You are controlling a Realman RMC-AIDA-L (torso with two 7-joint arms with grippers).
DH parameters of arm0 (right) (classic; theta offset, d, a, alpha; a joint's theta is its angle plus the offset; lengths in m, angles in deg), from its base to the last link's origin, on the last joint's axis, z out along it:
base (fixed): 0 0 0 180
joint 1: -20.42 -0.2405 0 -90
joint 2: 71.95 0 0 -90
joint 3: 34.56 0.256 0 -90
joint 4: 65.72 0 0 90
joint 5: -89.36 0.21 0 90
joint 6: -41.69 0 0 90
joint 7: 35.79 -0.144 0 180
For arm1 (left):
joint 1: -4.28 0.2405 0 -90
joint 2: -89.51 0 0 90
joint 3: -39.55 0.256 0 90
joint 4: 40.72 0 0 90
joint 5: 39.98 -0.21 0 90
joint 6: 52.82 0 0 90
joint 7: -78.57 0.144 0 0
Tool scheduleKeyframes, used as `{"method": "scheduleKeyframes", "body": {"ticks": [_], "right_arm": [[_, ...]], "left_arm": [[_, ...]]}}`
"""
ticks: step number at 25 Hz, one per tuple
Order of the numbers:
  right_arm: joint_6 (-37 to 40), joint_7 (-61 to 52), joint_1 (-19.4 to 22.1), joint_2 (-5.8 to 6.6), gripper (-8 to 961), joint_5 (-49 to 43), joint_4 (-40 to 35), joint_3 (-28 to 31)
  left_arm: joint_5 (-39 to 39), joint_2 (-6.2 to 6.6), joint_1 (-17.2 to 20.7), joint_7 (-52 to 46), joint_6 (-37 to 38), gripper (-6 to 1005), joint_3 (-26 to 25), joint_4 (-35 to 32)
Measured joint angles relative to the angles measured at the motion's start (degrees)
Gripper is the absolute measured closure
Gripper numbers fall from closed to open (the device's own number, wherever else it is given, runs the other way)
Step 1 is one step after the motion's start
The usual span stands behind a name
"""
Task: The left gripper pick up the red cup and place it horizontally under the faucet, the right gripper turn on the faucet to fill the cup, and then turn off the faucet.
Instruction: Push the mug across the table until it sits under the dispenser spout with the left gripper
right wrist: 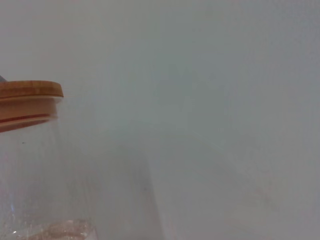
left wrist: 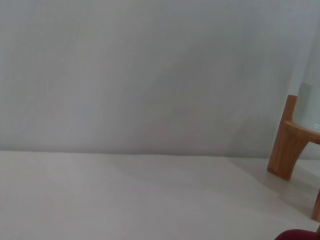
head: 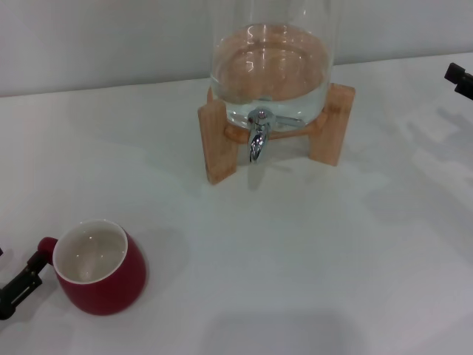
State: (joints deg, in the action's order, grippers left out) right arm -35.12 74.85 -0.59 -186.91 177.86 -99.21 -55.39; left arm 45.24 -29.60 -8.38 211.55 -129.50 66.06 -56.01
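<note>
Here, red cup upright, empty; left claw at its handle, grip unclear

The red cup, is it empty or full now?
Empty: the red cup stands upright, and its bare cream inside shows, no water.

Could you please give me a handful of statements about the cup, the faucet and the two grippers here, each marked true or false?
1. The red cup stands upright on the table. True.
2. The cup sits directly under the faucet. False: it is well off to the robot's left and nearer the robot.
3. The left gripper is at the cup's handle. True.
4. The glass dispenser holds no water. False: water shows in its lower part.
5. The right gripper is on the faucet lever. False: it is at the head view's right edge, away from the wooden stand.
</note>
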Motion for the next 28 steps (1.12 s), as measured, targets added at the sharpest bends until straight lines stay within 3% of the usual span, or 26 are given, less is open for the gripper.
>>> {"method": "scheduleKeyframes", "body": {"ticks": [15, 28], "right_arm": [[0.24, 0.64, -0.06, -0.07, 155, 0.0, 0.09, 0.07], [0.43, 0.63, 0.01, -0.09, 155, 0.0, 0.09, 0.09]], "left_arm": [[-0.53, -0.24, -0.16, 3.75, 0.14, 153, -0.06, 0.0], [-0.42, -0.22, -2.42, 3.78, 2.32, 155, 0.02, 0.38]]}}
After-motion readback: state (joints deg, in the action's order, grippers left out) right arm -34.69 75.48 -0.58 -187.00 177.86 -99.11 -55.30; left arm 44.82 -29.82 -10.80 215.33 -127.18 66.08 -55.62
